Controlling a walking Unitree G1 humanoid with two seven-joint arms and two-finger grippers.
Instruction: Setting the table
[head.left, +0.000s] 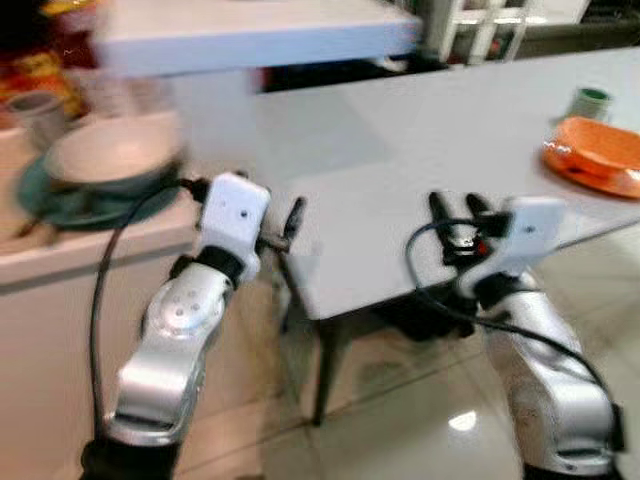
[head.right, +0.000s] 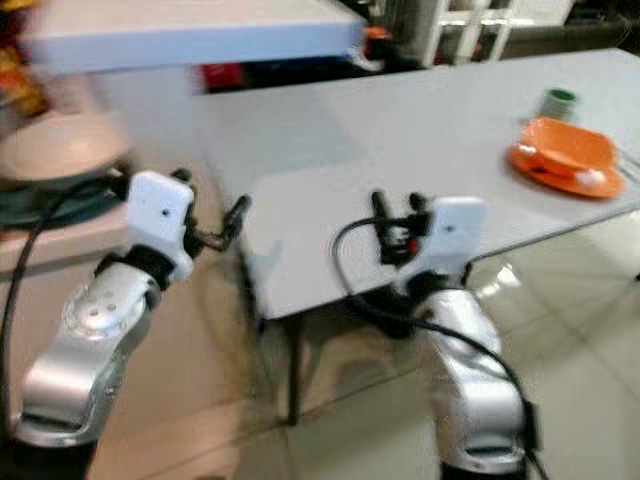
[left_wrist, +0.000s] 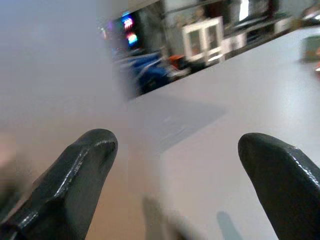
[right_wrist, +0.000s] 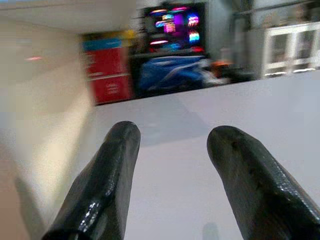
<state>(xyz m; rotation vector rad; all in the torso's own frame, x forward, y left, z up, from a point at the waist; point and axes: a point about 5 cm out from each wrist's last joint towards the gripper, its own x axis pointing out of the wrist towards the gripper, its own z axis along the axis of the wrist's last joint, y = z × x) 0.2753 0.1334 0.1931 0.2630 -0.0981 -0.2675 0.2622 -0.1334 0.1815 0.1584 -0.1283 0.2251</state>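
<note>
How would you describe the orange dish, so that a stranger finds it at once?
Look at the big white table in front of the robot. Near its far right edge sits the orange dish, beside a small green-topped container. It is the only bright orange thing on the table.

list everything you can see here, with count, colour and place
table: one, pale grey, ahead of the robot
plate: one, orange, table's far right
cup: one, green, just behind the orange plate
bowl: one, cream, on the counter at left
dark plate: one, dark green, under the bowl
left gripper: black fingers open, at the table's near-left corner
right gripper: black fingers open, over the table's near edge
</note>
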